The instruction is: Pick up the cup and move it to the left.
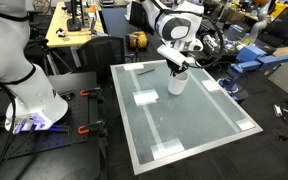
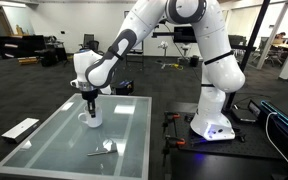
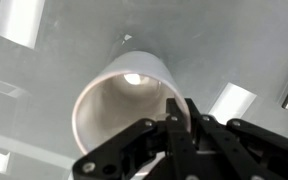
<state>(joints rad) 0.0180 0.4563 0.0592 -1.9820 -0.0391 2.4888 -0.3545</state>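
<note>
The small white cup [image 1: 177, 85] stands upright near the far middle of the glass tabletop [image 1: 199, 125]; it also shows in an exterior view [image 2: 92, 118]. My gripper [image 1: 177, 68] comes down from above onto its rim in both exterior views [image 2: 89, 101]. In the wrist view I look into the open cup [image 3: 119, 95], and the black fingers [image 3: 180, 120] are pinched on its wall, one inside and one outside. I cannot tell whether the cup's base touches the glass.
White reflections of ceiling lights show on the glass [image 1: 144, 98] [image 1: 212, 84] [image 1: 170, 150] [image 3: 231, 100]. A small thin tool [image 1: 144, 70] [image 2: 102, 152] lies near one table edge. The robot base [image 2: 212, 120] stands beside the table, and office clutter lies beyond.
</note>
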